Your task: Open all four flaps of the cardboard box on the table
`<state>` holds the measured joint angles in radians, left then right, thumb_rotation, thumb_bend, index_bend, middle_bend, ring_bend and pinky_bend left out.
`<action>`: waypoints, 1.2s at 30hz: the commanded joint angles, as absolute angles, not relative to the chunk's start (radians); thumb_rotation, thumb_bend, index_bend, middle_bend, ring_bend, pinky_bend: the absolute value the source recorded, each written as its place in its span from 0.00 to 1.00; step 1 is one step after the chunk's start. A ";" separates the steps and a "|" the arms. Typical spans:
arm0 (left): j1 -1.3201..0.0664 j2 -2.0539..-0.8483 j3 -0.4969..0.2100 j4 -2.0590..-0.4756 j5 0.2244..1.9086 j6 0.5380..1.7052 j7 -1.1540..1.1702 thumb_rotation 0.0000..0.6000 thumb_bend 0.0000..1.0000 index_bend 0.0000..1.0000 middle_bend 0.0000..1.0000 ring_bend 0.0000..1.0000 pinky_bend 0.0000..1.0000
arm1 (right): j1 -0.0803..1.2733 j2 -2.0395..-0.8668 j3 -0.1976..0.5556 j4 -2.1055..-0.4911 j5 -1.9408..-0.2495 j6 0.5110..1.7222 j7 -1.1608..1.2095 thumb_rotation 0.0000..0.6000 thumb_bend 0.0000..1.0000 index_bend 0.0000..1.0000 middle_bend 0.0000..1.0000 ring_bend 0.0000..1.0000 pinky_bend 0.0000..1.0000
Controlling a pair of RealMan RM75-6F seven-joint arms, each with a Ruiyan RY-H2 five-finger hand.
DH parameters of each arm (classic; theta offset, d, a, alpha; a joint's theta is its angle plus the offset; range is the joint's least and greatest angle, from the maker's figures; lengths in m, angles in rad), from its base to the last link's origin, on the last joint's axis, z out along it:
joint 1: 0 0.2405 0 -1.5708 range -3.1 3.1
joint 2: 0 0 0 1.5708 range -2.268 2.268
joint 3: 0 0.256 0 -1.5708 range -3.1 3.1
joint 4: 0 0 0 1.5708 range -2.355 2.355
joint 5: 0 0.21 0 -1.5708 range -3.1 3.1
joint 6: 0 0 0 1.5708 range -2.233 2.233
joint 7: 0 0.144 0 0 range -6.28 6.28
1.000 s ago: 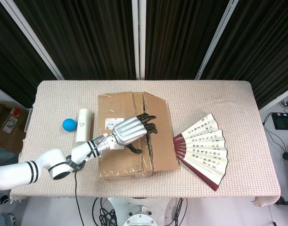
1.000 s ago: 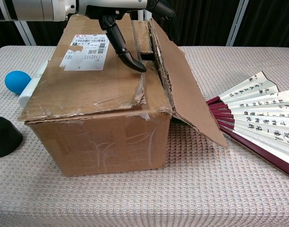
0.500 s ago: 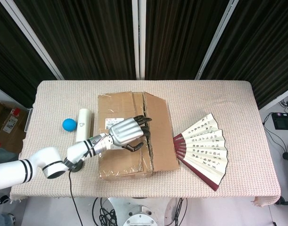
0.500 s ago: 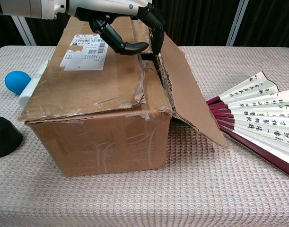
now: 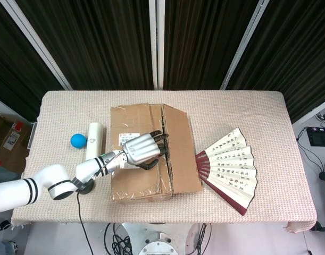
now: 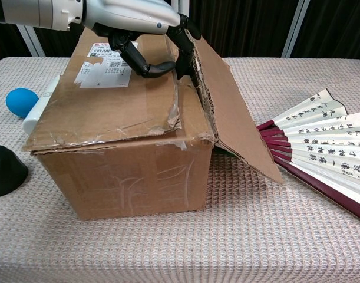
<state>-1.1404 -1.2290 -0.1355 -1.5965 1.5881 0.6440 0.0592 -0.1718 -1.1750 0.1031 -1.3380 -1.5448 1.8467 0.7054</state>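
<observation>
Now hook left hand [image 5: 142, 149], fingers curled into the centre seam (holding nothing firmly yet), under left flap [image 6: 109, 103] of cardboard box [image 6: 121, 177] mid-table; lift outward slowly, away from paper fan [image 5: 231, 169].

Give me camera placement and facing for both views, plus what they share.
Head view: high above the near table edge, looking steeply down on the table; left arm and left hand show.
Chest view: above box height at the near edge, facing obliquely down at the cardboard box top and front; left hand enters from the top left.
Shared: box, left hand at the flap seam, folding fan, blue ball, white cylinder.
</observation>
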 commanded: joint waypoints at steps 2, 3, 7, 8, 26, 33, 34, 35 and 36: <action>-1.146 -1.206 -0.132 -1.609 1.573 0.637 0.106 0.55 0.58 0.44 0.40 0.05 0.14 | -0.170 -1.176 0.107 -1.333 -1.542 1.842 0.712 1.00 0.33 0.00 0.00 0.00 0.00; -1.147 -1.199 -0.134 -1.616 1.569 0.636 0.115 0.55 0.58 0.45 0.40 0.05 0.14 | -0.170 -1.177 0.108 -1.333 -1.542 1.842 0.712 1.00 0.32 0.00 0.00 0.00 0.00; -1.152 -1.157 -0.139 -1.662 1.549 0.624 0.156 0.55 0.59 0.48 0.42 0.05 0.14 | -0.167 -1.179 0.110 -1.335 -1.544 1.838 0.706 1.00 0.32 0.00 0.00 0.00 0.00; -1.153 -1.146 -0.140 -1.673 1.545 0.621 0.165 0.55 0.59 0.48 0.42 0.05 0.14 | -0.167 -1.180 0.110 -1.336 -1.545 1.838 0.705 1.00 0.32 0.00 0.00 0.00 0.00; -1.064 -0.899 -0.169 -1.857 1.486 0.711 0.114 0.54 0.59 0.49 0.43 0.07 0.14 | -0.156 -1.185 0.107 -1.335 -1.566 1.831 0.700 1.00 0.31 0.00 0.00 0.00 0.00; -0.990 -0.815 -0.161 -1.891 1.516 0.787 0.024 0.54 0.59 0.49 0.43 0.07 0.14 | -0.150 -1.184 0.100 -1.346 -1.581 1.828 0.676 1.00 0.31 0.00 0.00 0.00 0.00; -0.975 -0.802 -0.158 -1.896 1.524 0.803 0.004 0.54 0.59 0.49 0.43 0.07 0.14 | -0.149 -1.184 0.099 -1.350 -1.583 1.827 0.672 1.00 0.32 0.00 0.00 0.00 0.00; -0.963 -0.793 -0.156 -1.900 1.529 0.815 -0.013 0.54 0.59 0.49 0.43 0.07 0.14 | -0.148 -1.184 0.098 -1.353 -1.585 1.826 0.669 1.00 0.31 0.00 0.00 0.00 0.00; -0.951 -0.785 -0.153 -1.902 1.536 0.829 -0.029 0.54 0.59 0.49 0.43 0.07 0.14 | -0.147 -1.185 0.097 -1.355 -1.587 1.825 0.666 1.00 0.32 0.00 0.00 0.00 0.00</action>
